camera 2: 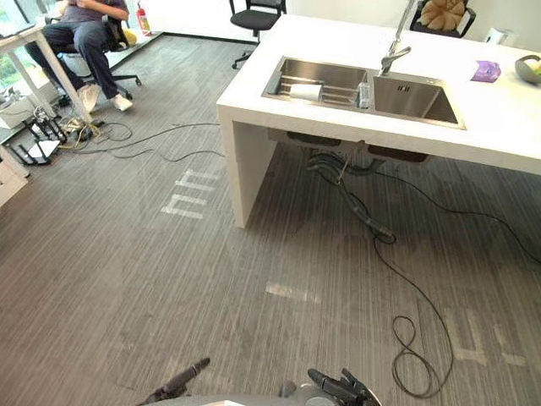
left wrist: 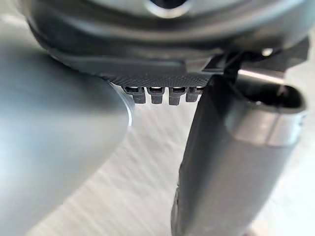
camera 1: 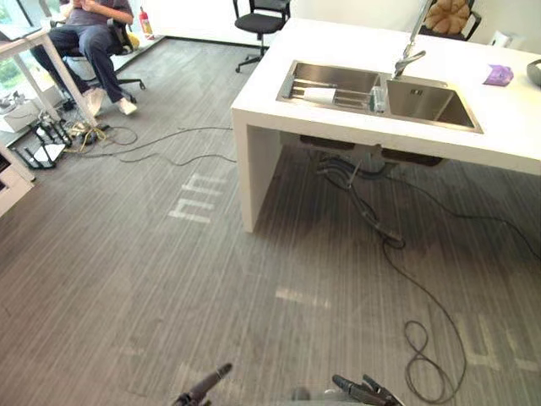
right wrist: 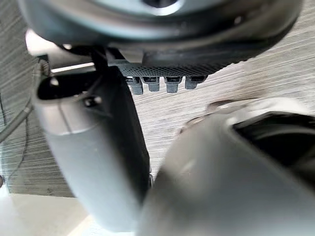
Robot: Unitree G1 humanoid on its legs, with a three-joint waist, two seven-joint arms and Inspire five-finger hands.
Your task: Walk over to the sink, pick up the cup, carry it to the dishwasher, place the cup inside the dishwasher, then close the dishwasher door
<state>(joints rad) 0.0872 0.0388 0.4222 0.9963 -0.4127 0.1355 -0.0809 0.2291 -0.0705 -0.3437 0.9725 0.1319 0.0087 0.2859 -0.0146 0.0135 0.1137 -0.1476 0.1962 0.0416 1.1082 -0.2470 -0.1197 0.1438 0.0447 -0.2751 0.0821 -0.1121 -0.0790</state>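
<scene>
Watching from the side: the robot is standing well back from the white counter (camera 1: 380, 128), so I'm guessing it's on the walk-over part, with nothing picked up yet. The cup (camera 1: 319, 96) is lying on its side in the left basin of the sink (camera 1: 439, 108), resting on a wire rack (camera 1: 351, 89). The tap (camera 1: 408, 61) is sticking up behind the divider between the two basins, and something small and clear (camera 1: 377, 99) is standing right by that divider. I can't tell if it's a glass or a bottle.

Both hands are hanging low in front of the body. The left hand (camera 1: 203, 389) and right hand (camera 1: 365, 392) are looking loose, fingers relaxed and fairly straight, gripping nothing.

If I were steering it, I'd be aiming for the long front edge of the counter, squared up with the left basin instead of the corner leg. I'd also be giving the bundle of hoses and cables (camera 1: 338, 169) dangling under the sink plenty of room, since feet could be snagging there. Stopping close enough that the arm isn't stretching over the rim looks sensible, and with the cup on its side I'd be planning a wrap around its body from above.

A person (camera 1: 93, 34) is sitting in a chair by a desk, well apart from that route.
</scene>
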